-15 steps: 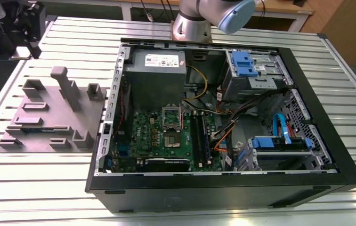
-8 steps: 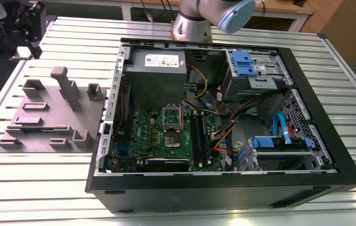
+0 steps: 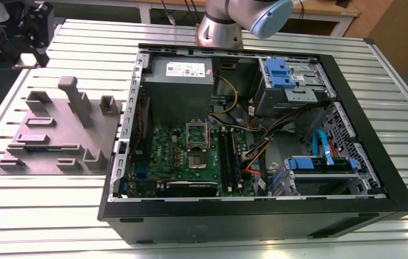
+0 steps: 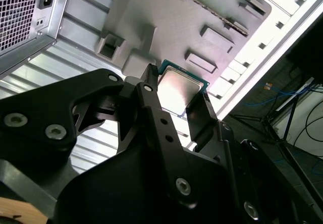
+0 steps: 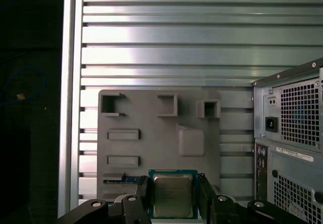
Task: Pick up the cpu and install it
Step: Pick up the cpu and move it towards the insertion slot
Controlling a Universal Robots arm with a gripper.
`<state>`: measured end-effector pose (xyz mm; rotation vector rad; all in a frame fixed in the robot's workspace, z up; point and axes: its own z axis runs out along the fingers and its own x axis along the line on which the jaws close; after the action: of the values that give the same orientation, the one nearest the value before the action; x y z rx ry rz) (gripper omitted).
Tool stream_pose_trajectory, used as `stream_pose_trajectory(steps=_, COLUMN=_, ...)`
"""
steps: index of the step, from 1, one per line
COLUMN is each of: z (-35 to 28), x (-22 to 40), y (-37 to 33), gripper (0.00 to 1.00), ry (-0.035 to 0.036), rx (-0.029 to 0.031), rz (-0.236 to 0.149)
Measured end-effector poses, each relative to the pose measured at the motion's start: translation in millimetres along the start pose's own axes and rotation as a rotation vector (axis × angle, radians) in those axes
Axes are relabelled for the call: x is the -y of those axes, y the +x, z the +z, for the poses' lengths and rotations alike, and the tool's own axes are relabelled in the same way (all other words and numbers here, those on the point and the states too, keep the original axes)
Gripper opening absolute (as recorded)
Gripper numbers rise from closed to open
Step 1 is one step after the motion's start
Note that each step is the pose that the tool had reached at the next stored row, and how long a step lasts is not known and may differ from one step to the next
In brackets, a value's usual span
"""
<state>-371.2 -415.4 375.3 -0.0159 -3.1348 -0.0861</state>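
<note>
One slatted metal counter (image 3: 46, 216) carries everything we see. At the exterior view's left lies a grey tray (image 3: 60, 135) with raised blocks and shallow slots. In the middle, an open computer case (image 3: 262, 216) lies on its side. Inside it we find a grey metal box (image 3: 178, 86) with a white label. Just beside that is a green board (image 3: 182, 156) with a square socket (image 3: 197, 143) near its middle. Behind the case rises the base of the arm (image 3: 225, 21). Toward the exterior view's right, blue drive holders (image 3: 279, 73) sit in the case, and orange and blue cables run between them and the board.

In both wrist views the black jaws are closed on the cpu (image 5: 173, 193) (image 4: 180, 89), gripping it by two opposite edges. Its shiny silver top and green rim face the cameras. We see it held over the grey tray (image 5: 151, 113) (image 4: 166, 17), apart from the tray's surface. One tray slot holds a thin dark strip with a blue end (image 5: 126, 178). The vented back of the case (image 5: 298, 123) (image 4: 25, 12) stands just beside the tray on the counter.
</note>
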Motion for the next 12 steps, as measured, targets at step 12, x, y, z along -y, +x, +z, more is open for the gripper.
stream_pose_trajectory(steps=12, z=0.0, x=0.0, y=-2.3, gripper=0.47, ry=0.0000, rx=-0.0001, rz=0.000)
